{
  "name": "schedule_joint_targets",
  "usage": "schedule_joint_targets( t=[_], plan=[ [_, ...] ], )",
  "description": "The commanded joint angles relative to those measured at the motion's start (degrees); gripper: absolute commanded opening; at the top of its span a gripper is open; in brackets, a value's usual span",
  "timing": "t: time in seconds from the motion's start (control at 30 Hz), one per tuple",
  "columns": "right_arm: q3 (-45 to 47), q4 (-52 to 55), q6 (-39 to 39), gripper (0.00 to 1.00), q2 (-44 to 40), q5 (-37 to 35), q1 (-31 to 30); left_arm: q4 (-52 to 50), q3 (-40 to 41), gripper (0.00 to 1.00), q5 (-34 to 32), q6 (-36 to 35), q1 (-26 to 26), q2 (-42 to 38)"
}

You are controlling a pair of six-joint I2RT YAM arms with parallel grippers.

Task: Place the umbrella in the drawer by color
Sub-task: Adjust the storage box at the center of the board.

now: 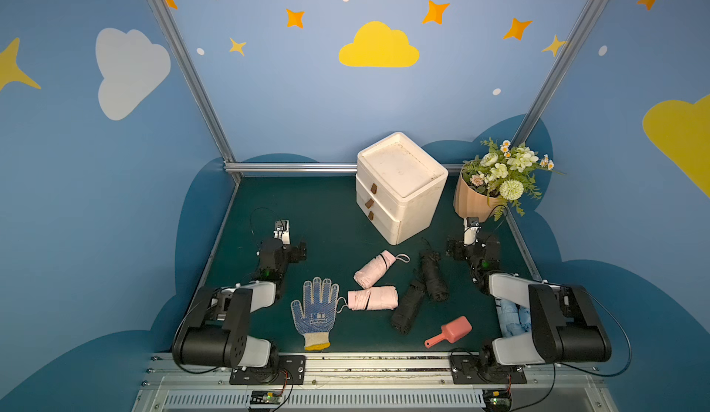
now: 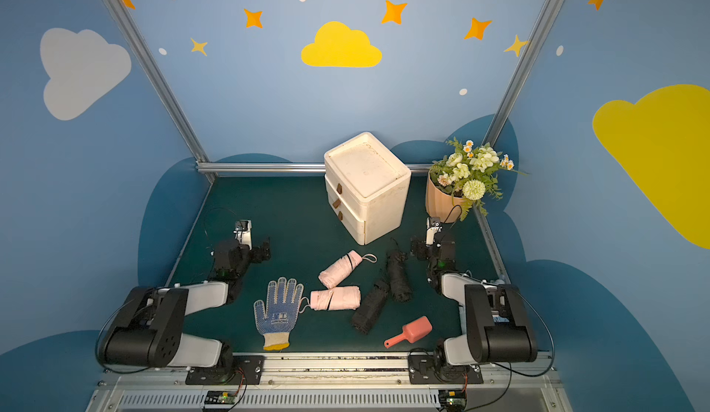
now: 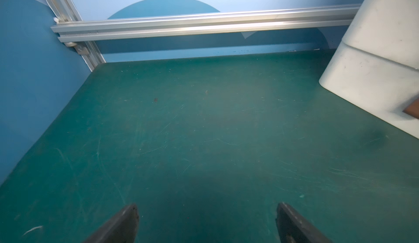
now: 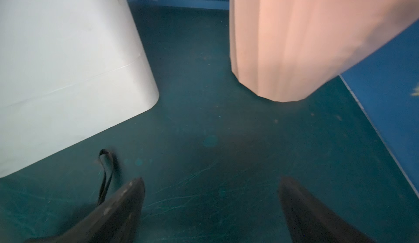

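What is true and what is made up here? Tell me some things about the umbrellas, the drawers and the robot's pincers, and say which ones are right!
1. All the drawers of the white drawer box are shut. True.
2. The left pincer holds a black umbrella. False: it is open and empty, over the bare table.
3. Two pink umbrellas and two black umbrellas lie on the table. True.
4. The glove is all red. False: it is white with blue dots; the reddish thing is the scoop.
5. The right pincer is shut. False: it is open, with nothing in it.
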State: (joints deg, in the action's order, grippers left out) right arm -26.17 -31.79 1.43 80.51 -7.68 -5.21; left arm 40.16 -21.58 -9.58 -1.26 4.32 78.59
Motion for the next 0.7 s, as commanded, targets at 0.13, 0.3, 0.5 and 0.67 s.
schedule_joint_targets(
  t=[0.13, 0.3, 0.5, 0.67],
  plan=[
    [-16.9, 32.8, -27.6, 0.98, -10.2, -18.2, 1.9, -23.7, -9.2, 1.00, -14.4, 17.7, 1.6, -10.9],
    [-24.7, 40.6, -37.6, 0.98, -7.8, -12.3, 2.9, -26.1, -7.6, 1.00, -14.0, 25.4, 1.5, -15.0],
    [-35.1, 47.8, -40.5, 0.97, -6.3, -8.1, -4.1, -19.4, -4.1, 1.00, -5.9, 25.8, 1.7, -17.6],
    [-45.3, 52.0, -40.2, 0.94, -2.8, -14.9, -12.1, -16.7, -1.9, 1.00, -7.2, 26.6, 1.9, -19.7]
  ],
)
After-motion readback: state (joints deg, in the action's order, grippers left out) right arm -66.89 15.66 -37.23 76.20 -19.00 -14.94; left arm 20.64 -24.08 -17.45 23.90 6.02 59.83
